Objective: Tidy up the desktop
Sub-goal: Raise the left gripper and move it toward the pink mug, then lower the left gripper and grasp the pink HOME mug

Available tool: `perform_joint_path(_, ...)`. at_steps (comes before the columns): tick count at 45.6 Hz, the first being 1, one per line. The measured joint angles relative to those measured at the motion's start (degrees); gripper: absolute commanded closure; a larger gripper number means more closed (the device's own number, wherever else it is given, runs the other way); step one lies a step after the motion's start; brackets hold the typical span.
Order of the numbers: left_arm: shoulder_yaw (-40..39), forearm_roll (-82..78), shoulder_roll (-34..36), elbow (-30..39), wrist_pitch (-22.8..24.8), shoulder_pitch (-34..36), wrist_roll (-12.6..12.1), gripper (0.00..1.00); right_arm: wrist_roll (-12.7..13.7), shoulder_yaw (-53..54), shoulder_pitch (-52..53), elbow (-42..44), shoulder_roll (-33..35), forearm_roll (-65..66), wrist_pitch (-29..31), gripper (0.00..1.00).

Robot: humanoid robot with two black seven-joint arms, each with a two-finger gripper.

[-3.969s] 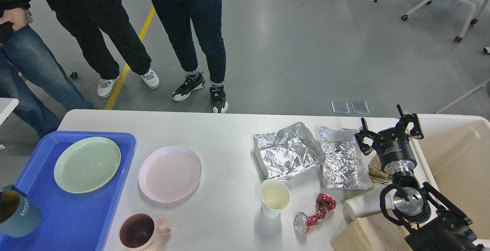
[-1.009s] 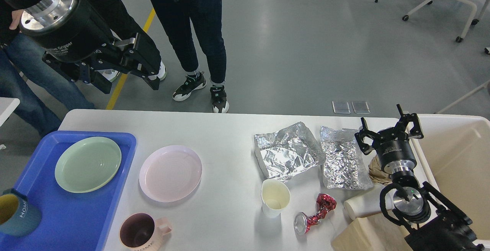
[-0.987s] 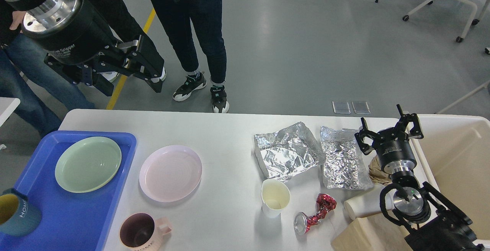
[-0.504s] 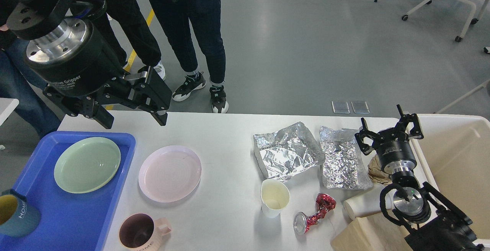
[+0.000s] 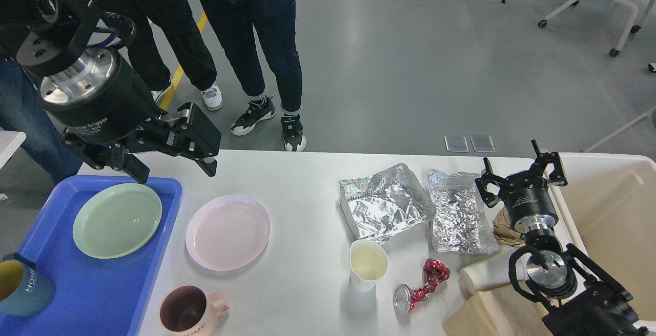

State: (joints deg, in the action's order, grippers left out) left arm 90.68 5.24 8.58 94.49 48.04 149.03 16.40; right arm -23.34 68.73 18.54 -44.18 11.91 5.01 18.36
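- left gripper (image 5: 174,164), jaws apart and empty, has risen high above the desktop (image 5: 302,182); pink plate (image 5: 227,232) lies just below-right.
- right gripper (image 5: 520,180), jaws apart, unmoved beside foil (image 5: 461,218).

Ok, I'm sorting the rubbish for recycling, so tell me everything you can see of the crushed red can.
The crushed red metal drink can lies on its side on the white desktop, twisted at the waist, its silver end facing the near-left. It sits between the upright white paper cup and the tipped-over white paper cup, apparently touching neither.
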Motion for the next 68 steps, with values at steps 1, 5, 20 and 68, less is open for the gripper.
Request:
perform_joint_path(1,-0.2,-0.1,0.2,0.0,-1.2,-1.1,-0.2,0.06,0.0,0.0,0.0,0.0,0.0,0.0,0.0,0.0)
perform_joint_path(5,-0.9,-0.5,1.6,0.0,-4.5,-4.7,-1.4,0.06,0.0,0.0,0.0,0.0,0.0,0.0,0.0,0.0)
perform_joint_path(20,-8.6,-2.7,11.0,0.1,-16.7,-20.6,-13.3,0.06,0.0,0.0,0.0,0.0,0.0,0.0,0.0,0.0)
perform_joint_path(68,-18.0,-37.4,14.1,-5.8,-32.7,-54.0,-15.4,0.2,0.0,0.0,0.0,0.0,0.0,0.0,0.0,0.0)
